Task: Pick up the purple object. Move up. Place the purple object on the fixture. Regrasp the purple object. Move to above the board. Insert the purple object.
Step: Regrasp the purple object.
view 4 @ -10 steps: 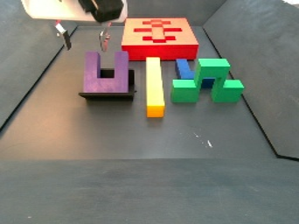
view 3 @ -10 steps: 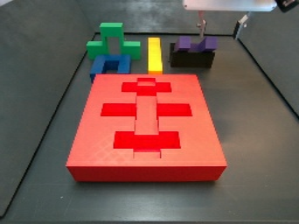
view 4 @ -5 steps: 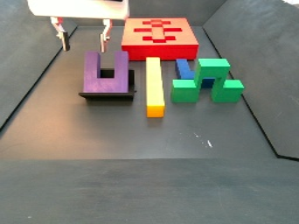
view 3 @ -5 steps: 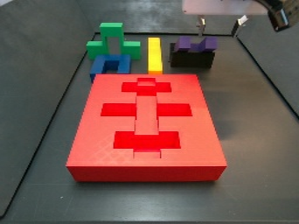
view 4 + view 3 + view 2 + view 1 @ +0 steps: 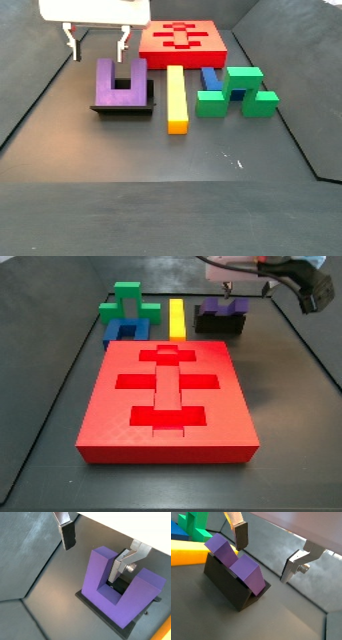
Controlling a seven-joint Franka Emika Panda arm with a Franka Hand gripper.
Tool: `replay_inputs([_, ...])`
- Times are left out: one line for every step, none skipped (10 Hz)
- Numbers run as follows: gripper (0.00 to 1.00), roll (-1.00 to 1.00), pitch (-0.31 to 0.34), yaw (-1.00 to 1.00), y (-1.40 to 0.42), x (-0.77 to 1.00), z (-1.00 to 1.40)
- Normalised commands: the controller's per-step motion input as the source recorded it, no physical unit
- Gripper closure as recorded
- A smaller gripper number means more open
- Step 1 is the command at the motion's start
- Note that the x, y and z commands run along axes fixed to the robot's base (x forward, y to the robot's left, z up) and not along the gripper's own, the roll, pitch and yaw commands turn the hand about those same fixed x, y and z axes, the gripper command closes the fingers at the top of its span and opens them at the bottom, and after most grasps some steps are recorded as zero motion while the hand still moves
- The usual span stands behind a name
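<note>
The gripper (image 5: pixel 96 42) has swung round above the purple object (image 5: pixel 120 84) on the fixture (image 5: pixel 123 109), jaws wide and empty; regrasping needs a descent.

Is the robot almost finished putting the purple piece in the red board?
Not yet. Done: the purple object already rests on the fixture, away from the board. In hand: nothing; the gripper hangs open above the purple object, its fingers not touching it in a wrist view. Left: grab it again, carry it above the board, and push it into a cut-out.
</note>
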Motion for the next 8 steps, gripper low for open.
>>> replay_inputs([0.0, 0.91, 0.009, 0.21, -0.25, 0.0, -0.17])
replay_inputs([0.0, 0.9, 0.026, 0.21, -0.25, 0.0, -0.22])
replay_inputs([0.0, 0.86, 0.037, 0.21, -0.23, 0.0, -0.2])
replay_inputs([0.0, 0.49, 0.134, 0.1, -0.11, 0.0, 0.0])
replay_inputs([0.0, 0.37, 0.051, 0.0, -0.07, 0.0, 0.0])
replay_inputs([0.0, 0.25, 0.091, 0.05, 0.0, 0.06, -0.03])
replay_inputs([0.0, 0.24, 0.183, 0.2, 0.0, 0.37, -0.08])
replay_inputs([0.0, 0.0, 0.123, 0.4, 0.0, 0.52, -0.15])
